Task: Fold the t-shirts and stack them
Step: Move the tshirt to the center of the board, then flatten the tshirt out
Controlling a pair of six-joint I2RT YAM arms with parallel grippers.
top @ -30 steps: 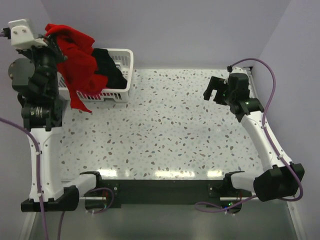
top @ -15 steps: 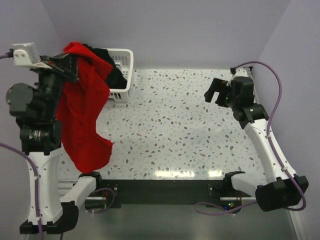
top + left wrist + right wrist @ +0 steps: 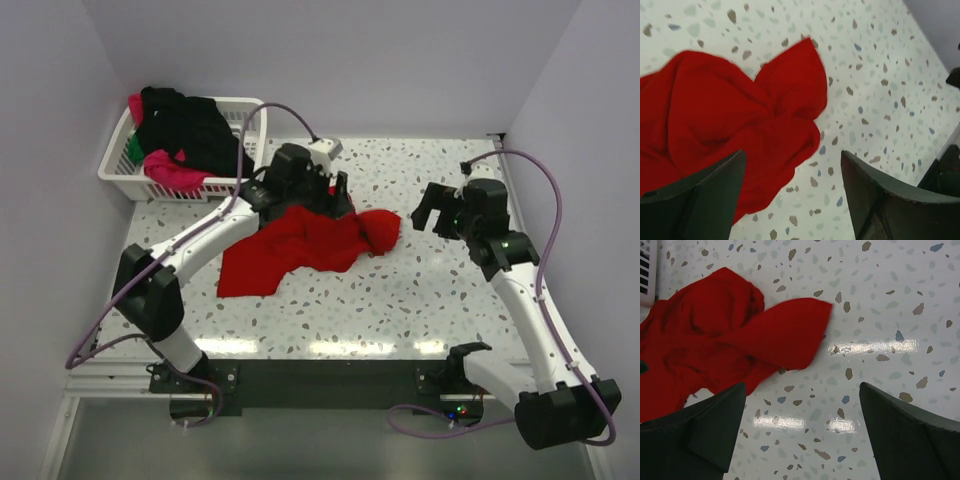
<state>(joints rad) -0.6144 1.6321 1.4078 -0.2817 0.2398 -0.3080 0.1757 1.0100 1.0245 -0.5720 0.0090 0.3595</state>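
Red t-shirt crumpled, left gripper stretched above it, jaws wide, right gripper wide, hovering beside

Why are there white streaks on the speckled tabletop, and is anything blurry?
Top view: bright glare streaks the speckled white table along its near edge. Right wrist view: the same glare beside the crumpled bright red t-shirt. Left wrist view: the dark fingers look soft.

table: white top with grey and brown speckles, glossy along the near edge.
red t-shirt: lies crumpled and unfolded near the middle, trailing toward the near left.
basket: white plastic lattice, at the far left corner, apart from the shirt.
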